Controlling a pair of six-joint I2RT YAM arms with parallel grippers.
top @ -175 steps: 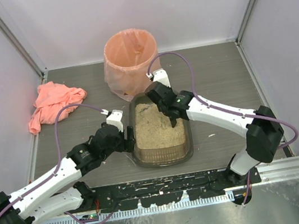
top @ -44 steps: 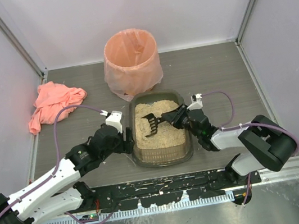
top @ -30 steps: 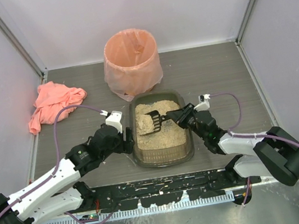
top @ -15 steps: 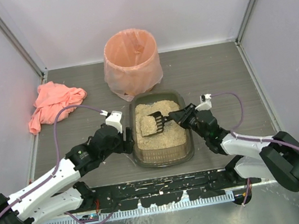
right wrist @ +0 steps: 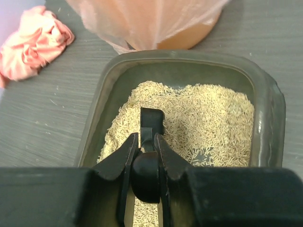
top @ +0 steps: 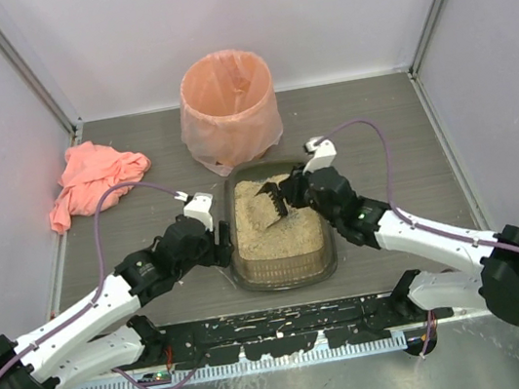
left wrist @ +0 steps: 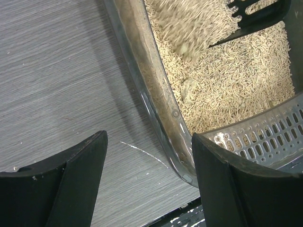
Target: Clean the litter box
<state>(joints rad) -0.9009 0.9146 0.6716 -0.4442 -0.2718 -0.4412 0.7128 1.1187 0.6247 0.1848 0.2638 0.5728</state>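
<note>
The litter box (top: pixel 287 277) is a dark translucent tray of beige pellets at the table's middle. My right gripper (top: pixel 291 192) is shut on the handle of a black slotted scoop (top: pixel 266 205) and holds it over the far left part of the litter. In the right wrist view the gripper (right wrist: pixel 145 142) clamps the handle, and the scoop (right wrist: pixel 152 119) points at the litter. In the left wrist view, pellets blur below the scoop (left wrist: pixel 258 12). My left gripper (top: pixel 220 247) is open, its jaws straddling the box's left wall (left wrist: pixel 158 109) near the front corner.
A round bin lined with a peach bag (top: pixel 229 106) stands just behind the box and shows in the right wrist view (right wrist: pixel 151 19). A pink cloth (top: pixel 94 181) lies at the far left. Grey walls close in the table on three sides.
My right gripper has turned while staying over the box. The scoop has tipped with pellets falling off it and shifted slightly back. The left arm has not moved.
</note>
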